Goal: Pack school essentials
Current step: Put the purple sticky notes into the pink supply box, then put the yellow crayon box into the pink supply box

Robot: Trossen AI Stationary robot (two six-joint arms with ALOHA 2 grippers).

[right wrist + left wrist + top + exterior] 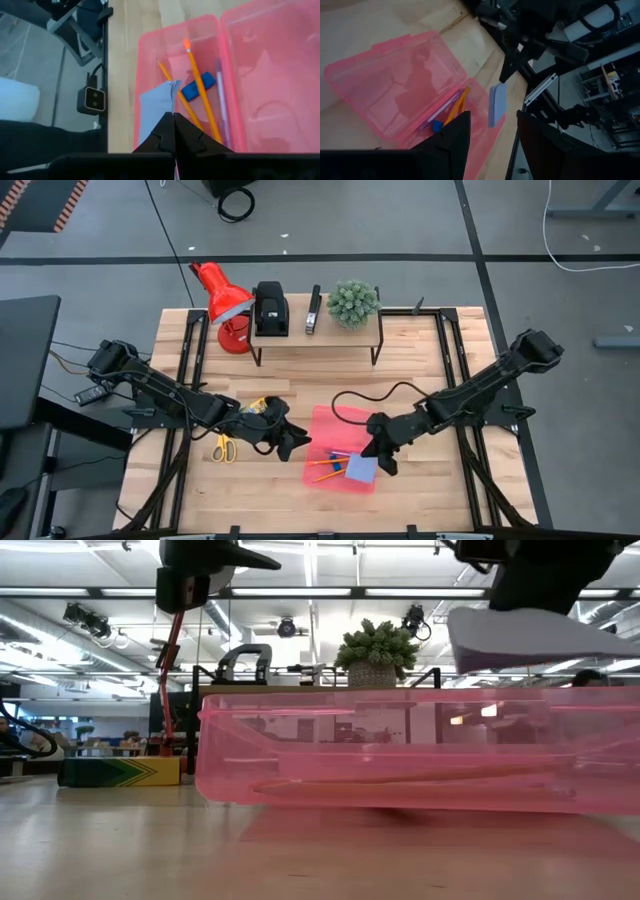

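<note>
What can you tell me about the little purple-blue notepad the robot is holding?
The notepad is a small, thin pad of pale lavender-blue paper, its stacked page edges showing along one side. The right gripper is shut on one edge, so it hangs tilted in the air, above the open pink plastic case and not touching it. Below it in the case lie two orange pencils, a blue eraser and a pinkish pen. Nothing but the gripper touches the pad.
</note>
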